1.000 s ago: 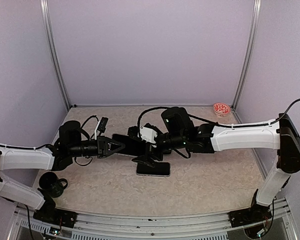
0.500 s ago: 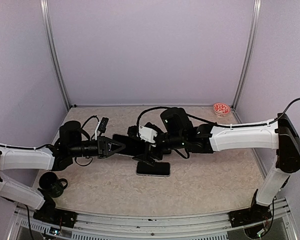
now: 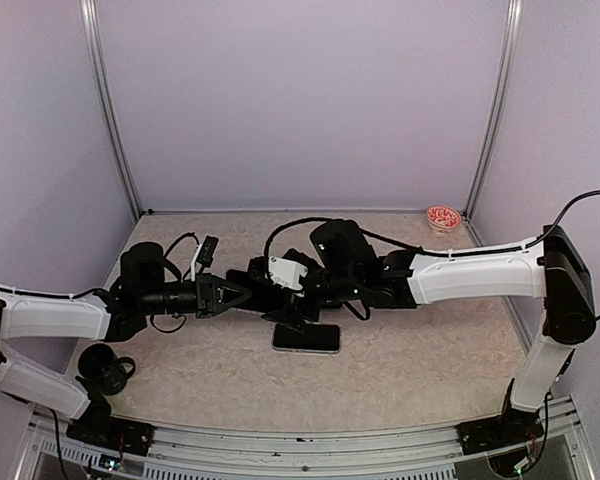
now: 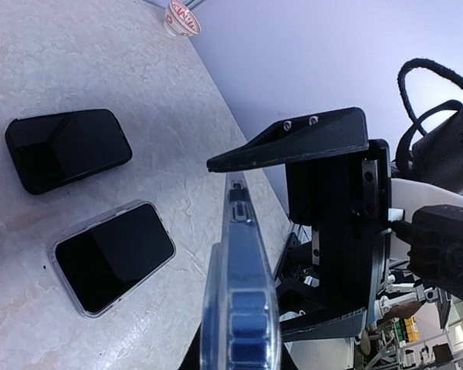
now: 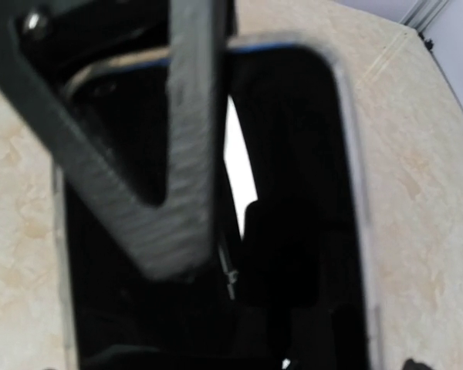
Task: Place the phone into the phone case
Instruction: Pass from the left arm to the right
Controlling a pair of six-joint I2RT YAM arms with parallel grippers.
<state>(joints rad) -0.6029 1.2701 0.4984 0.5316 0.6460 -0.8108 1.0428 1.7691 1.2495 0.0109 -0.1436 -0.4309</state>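
Note:
My left gripper (image 3: 236,293) is shut on a clear phone case (image 4: 238,301) held edge-on above the table. The blue side of the phone (image 4: 255,320) shows through the case wall. In the top view the pair is a dark slab (image 3: 258,290) between the two arms. My right gripper (image 3: 273,293) is open, and its upper finger (image 4: 293,142) passes over the far end of the case. In the right wrist view a blurred grey finger (image 5: 189,139) crosses a dark screen with a pale rim (image 5: 347,154); the grip itself is hidden.
A dark phone in a clear case (image 3: 307,338) lies on the table (image 3: 410,350) below the grippers. Another black slab (image 4: 68,149) lies beyond it. A small red and white dish (image 3: 442,217) sits at the back right. A black mug (image 3: 105,368) stands near left.
My right arm has slid left, bringing its open fingers further over the held case. My left gripper and the things on the table have stayed put.

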